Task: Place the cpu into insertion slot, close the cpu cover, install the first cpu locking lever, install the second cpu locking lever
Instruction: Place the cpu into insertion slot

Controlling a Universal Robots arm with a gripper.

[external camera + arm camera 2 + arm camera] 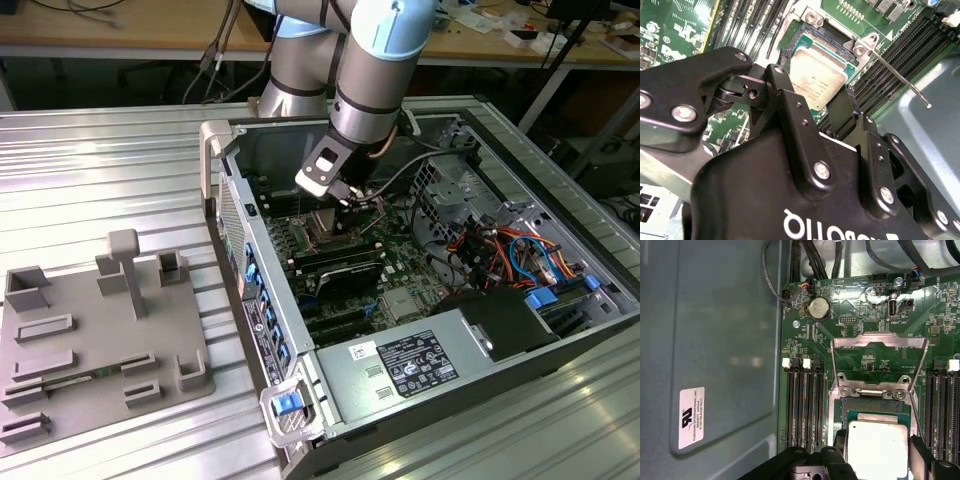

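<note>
The cpu (pixel 877 450), a small square chip with a silvery top, is held just above the insertion slot (pixel 875 406) on the green motherboard, not yet seated. My gripper (pixel 876 447) straddles it, one black finger (pixel 839 442) against each of two opposite edges, shut on the chip. In the second wrist view the cpu (pixel 816 75) shows between the same fingers (pixel 784 65). The cpu cover (pixel 880 341), a hollow silver frame, is swung open away from the socket. A thin locking lever (pixel 900 75) sticks up, unlatched. In the exterior view my gripper (pixel 340 205) reaches down into the open computer case.
Long black memory slots (pixel 802 405) flank the socket on both sides. The case's grey side wall (pixel 715 340) runs close by. Cable bundles (pixel 500 250) and a power supply (pixel 410 365) fill the case's exterior-view right. A grey fixture plate (pixel 90 330) lies outside the case.
</note>
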